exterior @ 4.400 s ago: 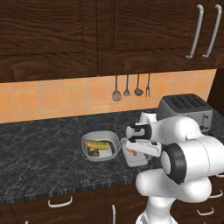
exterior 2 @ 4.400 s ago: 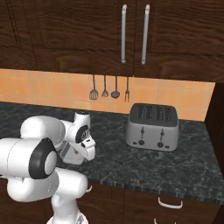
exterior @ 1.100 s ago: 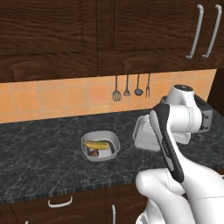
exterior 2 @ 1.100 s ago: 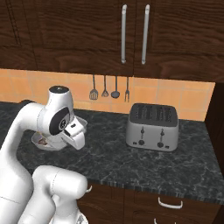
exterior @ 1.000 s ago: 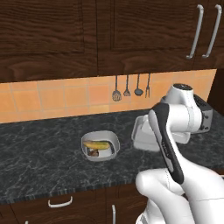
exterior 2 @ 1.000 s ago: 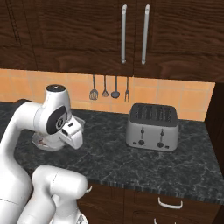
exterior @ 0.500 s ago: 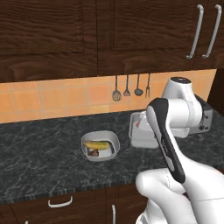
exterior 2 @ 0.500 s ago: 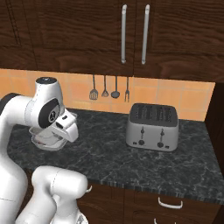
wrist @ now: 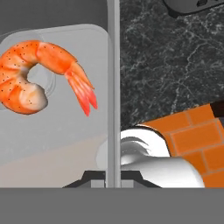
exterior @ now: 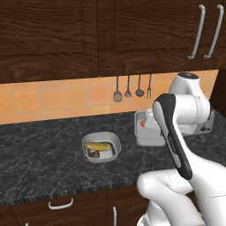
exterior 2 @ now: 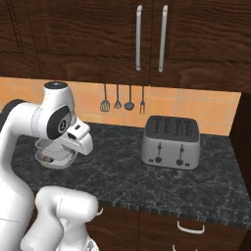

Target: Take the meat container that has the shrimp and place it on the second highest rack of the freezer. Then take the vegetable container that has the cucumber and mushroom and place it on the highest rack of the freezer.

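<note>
Shrimp [wrist: 39,76] lay loose and curled on the floor of the meat container [exterior: 148,132], which was held off the tabletop [exterior: 44,150] beside the arm, well apart from the vegetable container [exterior: 101,148]. Gripped by one rim, the tray could tilt or twist in a fast swing, and the shrimp might slide out. The hand [wrist: 113,175] was pinched together on that rim, which ran straight up between its fingertips.
</note>
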